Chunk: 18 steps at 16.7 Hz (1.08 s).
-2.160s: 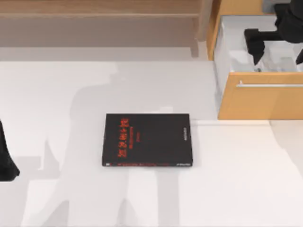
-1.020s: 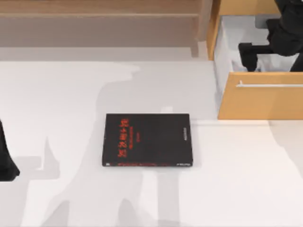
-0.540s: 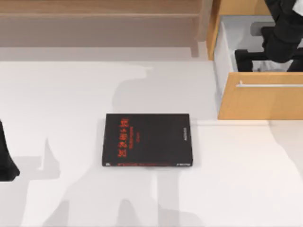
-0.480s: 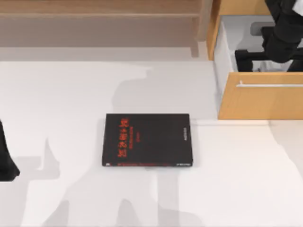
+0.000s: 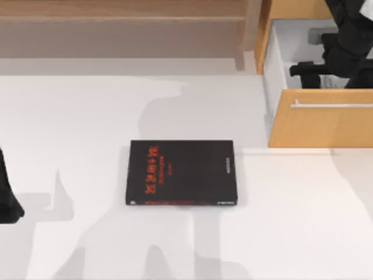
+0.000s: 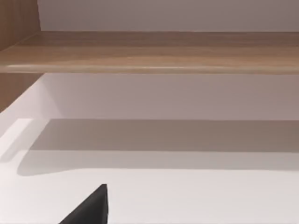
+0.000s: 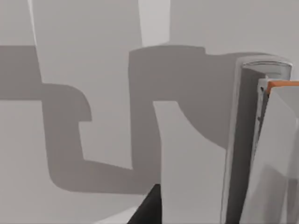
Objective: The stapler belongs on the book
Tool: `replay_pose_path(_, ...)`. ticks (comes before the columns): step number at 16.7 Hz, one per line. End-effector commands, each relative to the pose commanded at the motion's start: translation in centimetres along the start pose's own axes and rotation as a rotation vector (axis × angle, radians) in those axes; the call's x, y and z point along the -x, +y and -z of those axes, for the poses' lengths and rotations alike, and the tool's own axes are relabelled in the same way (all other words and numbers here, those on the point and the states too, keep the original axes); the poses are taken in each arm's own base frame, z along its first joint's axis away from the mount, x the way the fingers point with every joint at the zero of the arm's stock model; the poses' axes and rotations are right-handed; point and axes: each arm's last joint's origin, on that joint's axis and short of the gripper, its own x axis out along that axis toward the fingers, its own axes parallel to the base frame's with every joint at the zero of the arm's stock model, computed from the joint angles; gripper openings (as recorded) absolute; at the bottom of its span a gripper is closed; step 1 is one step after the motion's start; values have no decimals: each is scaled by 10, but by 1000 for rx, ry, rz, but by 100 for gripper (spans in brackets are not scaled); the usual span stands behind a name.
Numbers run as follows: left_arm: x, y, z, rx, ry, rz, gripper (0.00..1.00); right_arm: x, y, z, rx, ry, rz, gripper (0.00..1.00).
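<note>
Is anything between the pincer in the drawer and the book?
Yes: the right pincer sits inside the open drawer, and the drawer's wooden front stands between it and the book, so it would have to lift over. Nothing lies on the book. The left arm idles at the left edge.

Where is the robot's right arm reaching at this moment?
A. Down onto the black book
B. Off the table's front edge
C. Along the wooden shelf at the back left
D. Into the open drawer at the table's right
D: in the top view the right end effector is inside the open drawer, well away from the book in the middle of the table.
</note>
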Motion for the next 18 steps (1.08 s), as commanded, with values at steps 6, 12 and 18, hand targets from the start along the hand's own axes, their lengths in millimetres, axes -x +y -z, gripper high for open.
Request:
replay_pose_path(6,0,0,0,0,0,0,100,0,0,0,0,0,0,2)
replay_pose_path(12,0,0,0,0,0,0,100,0,0,0,0,0,0,0)
replay_pose_path(18,0,0,0,0,0,0,100,13,2,2,2,-9,11,0)
